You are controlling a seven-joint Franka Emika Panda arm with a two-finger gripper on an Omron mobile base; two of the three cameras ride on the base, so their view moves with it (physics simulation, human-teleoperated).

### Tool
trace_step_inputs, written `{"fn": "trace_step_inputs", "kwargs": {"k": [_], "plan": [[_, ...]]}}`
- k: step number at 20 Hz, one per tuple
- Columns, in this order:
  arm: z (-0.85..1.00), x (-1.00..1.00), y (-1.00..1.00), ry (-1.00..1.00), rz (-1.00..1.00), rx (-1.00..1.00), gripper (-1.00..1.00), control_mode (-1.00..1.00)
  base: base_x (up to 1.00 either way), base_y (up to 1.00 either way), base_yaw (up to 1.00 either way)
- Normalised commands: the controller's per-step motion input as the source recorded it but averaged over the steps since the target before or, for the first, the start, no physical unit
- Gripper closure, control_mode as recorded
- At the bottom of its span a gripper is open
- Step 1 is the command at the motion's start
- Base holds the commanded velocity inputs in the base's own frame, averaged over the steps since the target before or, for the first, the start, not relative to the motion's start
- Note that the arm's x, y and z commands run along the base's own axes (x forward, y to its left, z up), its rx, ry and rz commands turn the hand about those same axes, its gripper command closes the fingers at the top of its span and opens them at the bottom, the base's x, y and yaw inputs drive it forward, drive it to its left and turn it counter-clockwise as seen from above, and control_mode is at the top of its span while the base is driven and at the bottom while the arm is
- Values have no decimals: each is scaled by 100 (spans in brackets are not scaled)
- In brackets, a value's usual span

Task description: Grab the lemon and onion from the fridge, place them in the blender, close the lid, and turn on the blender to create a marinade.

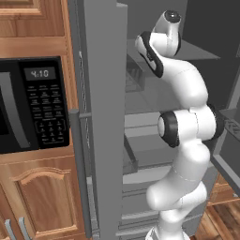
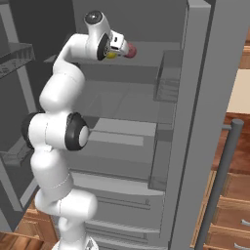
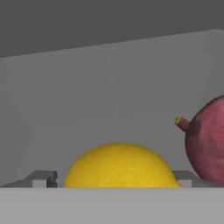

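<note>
Item: fridge (image 2: 195, 122), tall, plain grey, both doors swung open, inner shelves, drawers and door racks exposed; the white arm reaches up into its upper compartment. Item: lemon (image 3: 120, 166), bright yellow, oval, resting on an upper shelf (image 2: 156, 49) of the fridge; in the hand view it sits low and centred, directly between the two grey fingertips (image 3: 43, 178), which stand to either side of it without visibly pressing its skin. In the right base view a sliver of the same lemon (image 2: 112, 55) shows at the front of the hand. Item: onion (image 3: 208, 142), reddish-purple, round, small stalk pointing toward the lemon, on the same shelf just beside the lemon, outside the fingers; in the right base view the onion (image 2: 130, 51) shows just past the hand. Item: pincer (image 3: 113, 179), released, jaws spread wide and straddling the lemon, nothing yet grasped. Item: microwave (image 1: 33, 105), black, clock display lit, set into wooden cabinetry (image 1: 40, 199) left of the fridge in the left base view. Item: wooden drawers (image 2: 234, 195) with metal handles, lower right of the right base view, beyond the fridge door.
</note>
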Motion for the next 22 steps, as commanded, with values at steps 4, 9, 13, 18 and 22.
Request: {"fn": "trace_step_inputs", "kwargs": {"k": [4, 9, 13, 18, 22], "plan": [[-28, 24, -2, 0, 0, 0, 100, -100, 0, 0, 0], [-56, 1, 0, 0, 0, 0, 100, -100, 0, 0, 0], [-47, 0, 3, -3, 0, 0, 100, -100, 0, 0, 0], [-43, -5, 7, -13, 0, 0, 100, -100, 0, 0, 0], [-1, -57, 3, -23, 0, 0, 100, -100, 0, 0, 0]]}}
